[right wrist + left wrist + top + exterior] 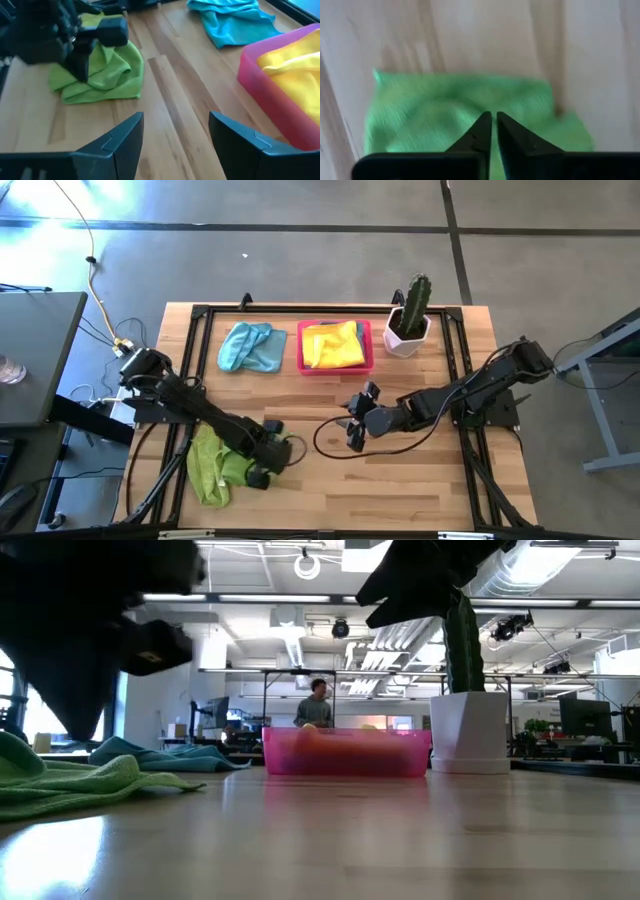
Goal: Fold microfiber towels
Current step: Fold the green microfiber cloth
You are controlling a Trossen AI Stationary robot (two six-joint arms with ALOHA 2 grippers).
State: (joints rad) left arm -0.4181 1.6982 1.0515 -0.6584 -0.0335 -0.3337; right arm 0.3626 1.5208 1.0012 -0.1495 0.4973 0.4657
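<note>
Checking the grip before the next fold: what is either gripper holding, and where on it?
The left gripper sits nearly shut over the middle of the green towel; whether it pinches cloth cannot be told. The right gripper is open, holding nothing.

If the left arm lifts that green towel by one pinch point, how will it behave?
Probably floppy: the green towel lies in soft creases and folds, so it should drape from a pinch. Likely light, being thin cloth. Its fuzzy surface may drag on the wooden table rather than slide, bunching if pushed.
</note>
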